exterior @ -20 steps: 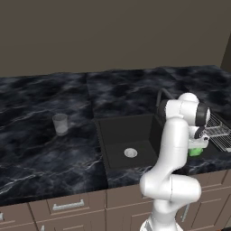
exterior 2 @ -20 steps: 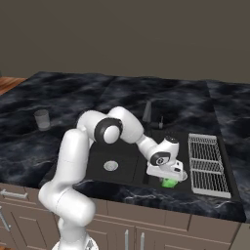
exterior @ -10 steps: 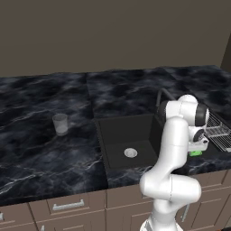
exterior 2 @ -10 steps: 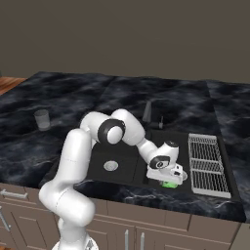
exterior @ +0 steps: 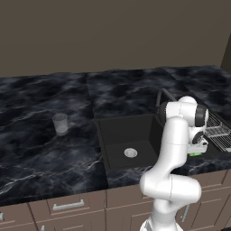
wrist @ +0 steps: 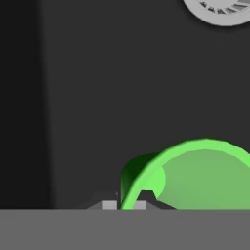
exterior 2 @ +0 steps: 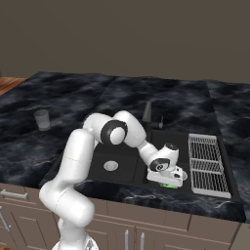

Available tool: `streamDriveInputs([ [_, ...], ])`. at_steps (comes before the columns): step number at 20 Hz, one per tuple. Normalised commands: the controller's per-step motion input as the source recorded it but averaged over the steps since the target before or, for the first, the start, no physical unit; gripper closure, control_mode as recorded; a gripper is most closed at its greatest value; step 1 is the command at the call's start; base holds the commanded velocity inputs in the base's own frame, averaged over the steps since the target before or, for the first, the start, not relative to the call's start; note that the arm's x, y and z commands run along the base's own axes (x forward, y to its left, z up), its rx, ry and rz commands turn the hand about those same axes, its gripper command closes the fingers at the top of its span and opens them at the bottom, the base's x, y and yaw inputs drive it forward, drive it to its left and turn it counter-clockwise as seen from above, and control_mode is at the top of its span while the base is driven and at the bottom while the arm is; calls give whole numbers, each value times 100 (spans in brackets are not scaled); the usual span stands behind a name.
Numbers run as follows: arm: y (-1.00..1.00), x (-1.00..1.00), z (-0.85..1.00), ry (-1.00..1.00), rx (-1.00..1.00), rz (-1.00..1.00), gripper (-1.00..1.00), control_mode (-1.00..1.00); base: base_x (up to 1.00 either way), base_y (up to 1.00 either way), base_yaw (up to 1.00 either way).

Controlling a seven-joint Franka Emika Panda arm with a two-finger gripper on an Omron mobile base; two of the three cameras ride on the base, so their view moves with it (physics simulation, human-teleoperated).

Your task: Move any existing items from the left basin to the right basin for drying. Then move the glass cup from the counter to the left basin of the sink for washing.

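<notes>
My gripper (exterior 2: 170, 182) is shut on the small bright green cup (exterior 2: 170, 185), low in the right basin (exterior 2: 172, 139) of the black sink, beside the wire rack. In the hand view the green cup (wrist: 195, 168) sits between the dark fingertips (wrist: 139, 204) over the basin floor, with the silver drain (wrist: 222, 9) ahead. From the left base view the gripper (exterior: 196, 150) and green cup (exterior: 195, 154) peek out behind my arm. The left basin (exterior: 118, 134) holds only its drain (exterior: 130, 153). The glass cup (exterior: 60, 124) stands upright on the counter (exterior: 40, 153), far left of the sink.
A silver wire rack (exterior 2: 209, 163) lies on the right part of the black sink unit. The dark curved faucet (exterior 2: 147, 111) rises behind the divider between the basins. My arm arches over the left basin. A brown wall runs behind the counter.
The hand has sunk lower into the right basin, over the green cup. The glass cup has not moved.
</notes>
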Motion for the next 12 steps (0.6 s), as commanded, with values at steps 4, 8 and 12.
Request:
streamDriveInputs([
  [4, 1, -1, -10, 0, 0, 0, -100, -100, 0, 0, 0],
  [8, 3, 0, -3, 0, 0, 0, -100, -100, 0, 0, 0],
  [12, 0, -3, 0, 0, 0, 0, -100, -100, 0, 0, 0],
])
